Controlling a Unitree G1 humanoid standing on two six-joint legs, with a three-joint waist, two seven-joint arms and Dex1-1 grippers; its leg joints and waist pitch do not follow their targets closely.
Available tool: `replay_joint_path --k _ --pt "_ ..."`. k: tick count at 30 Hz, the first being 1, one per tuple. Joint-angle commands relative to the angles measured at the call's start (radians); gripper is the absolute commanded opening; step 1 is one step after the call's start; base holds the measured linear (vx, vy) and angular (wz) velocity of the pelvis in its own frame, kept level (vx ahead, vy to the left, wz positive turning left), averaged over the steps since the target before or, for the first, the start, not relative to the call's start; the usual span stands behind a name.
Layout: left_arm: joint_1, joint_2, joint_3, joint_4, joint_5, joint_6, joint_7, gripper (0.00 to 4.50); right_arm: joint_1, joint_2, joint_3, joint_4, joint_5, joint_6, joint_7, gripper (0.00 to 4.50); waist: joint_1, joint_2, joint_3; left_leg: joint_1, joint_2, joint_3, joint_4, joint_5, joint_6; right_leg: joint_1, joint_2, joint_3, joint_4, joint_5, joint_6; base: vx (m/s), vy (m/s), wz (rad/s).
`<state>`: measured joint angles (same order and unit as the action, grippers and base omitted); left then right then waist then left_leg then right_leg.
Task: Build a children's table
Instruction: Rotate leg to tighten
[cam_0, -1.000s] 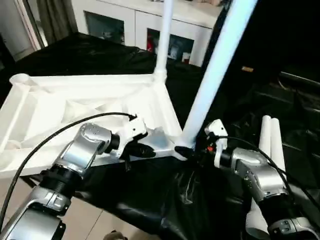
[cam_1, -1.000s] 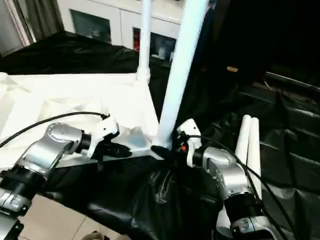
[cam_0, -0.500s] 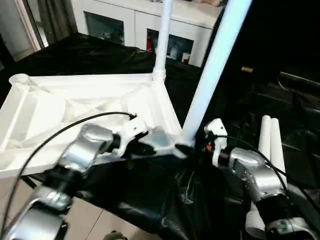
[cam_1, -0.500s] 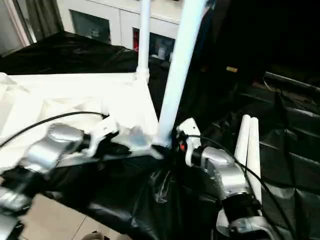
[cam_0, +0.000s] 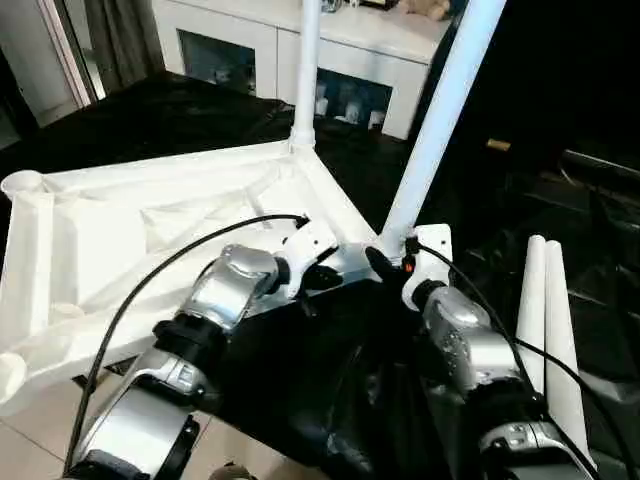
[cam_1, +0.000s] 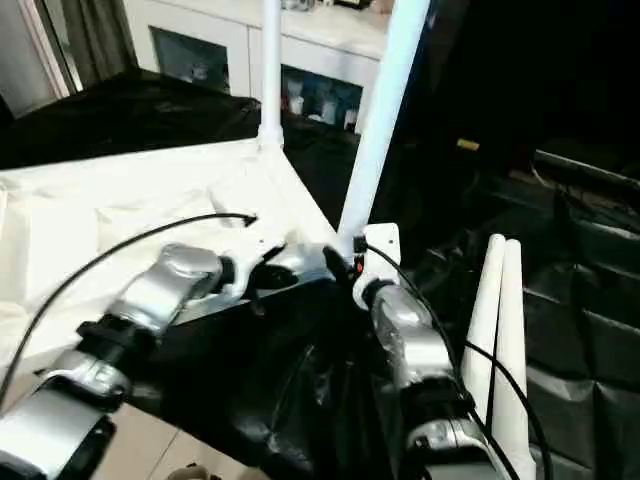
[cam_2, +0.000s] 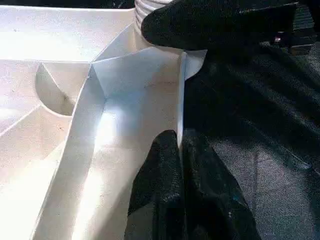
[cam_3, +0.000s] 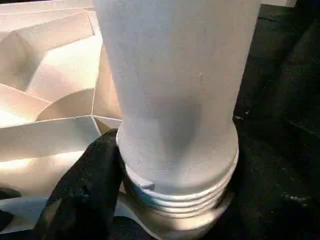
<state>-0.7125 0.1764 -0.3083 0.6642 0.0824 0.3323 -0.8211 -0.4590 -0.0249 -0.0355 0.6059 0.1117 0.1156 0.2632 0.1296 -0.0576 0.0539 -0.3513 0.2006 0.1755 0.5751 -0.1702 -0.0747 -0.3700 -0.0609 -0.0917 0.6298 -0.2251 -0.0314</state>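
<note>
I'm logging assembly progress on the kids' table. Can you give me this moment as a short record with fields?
table top: white table top lies ribbed underside up on black sheeting
legs fitted: far leg and near leg stand in corner sockets
legs loose: two spare legs lie side by side on the sheeting
left gripper: left gripper shut on the top's rim
right gripper: right gripper at the near leg's threaded base

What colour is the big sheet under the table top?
Black and a bit shiny; the sheet shows best in the left eye view, under the white table top.
</note>
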Motion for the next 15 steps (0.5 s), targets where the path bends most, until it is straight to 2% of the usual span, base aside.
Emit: replay_joint_path --k 1,4,5,10,13,15 --pt "-0.003 -0.045 0.015 0.029 -0.015 -0.025 0.069 0.00 0.017 0.051 0.068 -0.018 0.024 -0.012 0.104 3.49 -0.002 0.001 -0.055 0.006 0.041 -0.014 -0.068 -0.185 -0.004 0.036 -0.106 0.070 -0.094 -0.196 -0.123 0.000 0.000 0.00" --pt "0.004 -0.030 0.022 0.020 -0.024 -0.026 0.047 0.00 0.020 0.032 0.067 -0.038 0.046 -0.002 0.155 3.57 -0.003 0.003 -0.053 0.005 0.042 -0.016 -0.071 -0.204 0.000 0.036 -0.105 0.069 -0.097 -0.218 -0.118 0.000 0.000 0.00" --pt "0.016 -0.004 0.020 0.007 -0.025 -0.030 0.007 0.00 0.024 -0.003 0.077 -0.055 0.050 0.009 0.213 3.68 -0.004 0.002 -0.053 0.005 0.042 -0.017 -0.071 -0.209 0.001 0.036 -0.105 0.068 -0.097 -0.227 -0.118 0.000 0.000 0.00" --pt "0.046 0.065 0.019 -0.023 -0.035 -0.043 -0.089 0.00 0.043 -0.089 0.092 -0.097 0.068 0.029 0.366 3.68 -0.014 0.000 -0.054 -0.004 0.039 -0.017 -0.068 -0.184 0.021 0.042 -0.104 0.067 -0.097 -0.204 -0.123 0.000 0.000 0.00" --pt "0.081 0.127 0.007 -0.072 -0.054 -0.057 -0.200 0.00 0.055 -0.150 0.099 -0.121 0.080 0.038 0.456 3.68 -0.015 0.000 -0.057 -0.002 0.041 -0.016 -0.066 -0.148 0.031 0.045 -0.102 0.068 -0.092 -0.164 -0.133 0.000 0.000 0.00" --pt "0.127 0.191 -0.003 -0.151 -0.094 -0.063 -0.331 0.00 0.061 -0.193 0.099 -0.132 0.087 0.040 0.516 3.68 -0.020 0.003 -0.061 -0.004 0.042 -0.016 -0.064 -0.120 0.043 0.044 -0.100 0.067 -0.079 -0.078 -0.165 0.000 0.000 0.00"
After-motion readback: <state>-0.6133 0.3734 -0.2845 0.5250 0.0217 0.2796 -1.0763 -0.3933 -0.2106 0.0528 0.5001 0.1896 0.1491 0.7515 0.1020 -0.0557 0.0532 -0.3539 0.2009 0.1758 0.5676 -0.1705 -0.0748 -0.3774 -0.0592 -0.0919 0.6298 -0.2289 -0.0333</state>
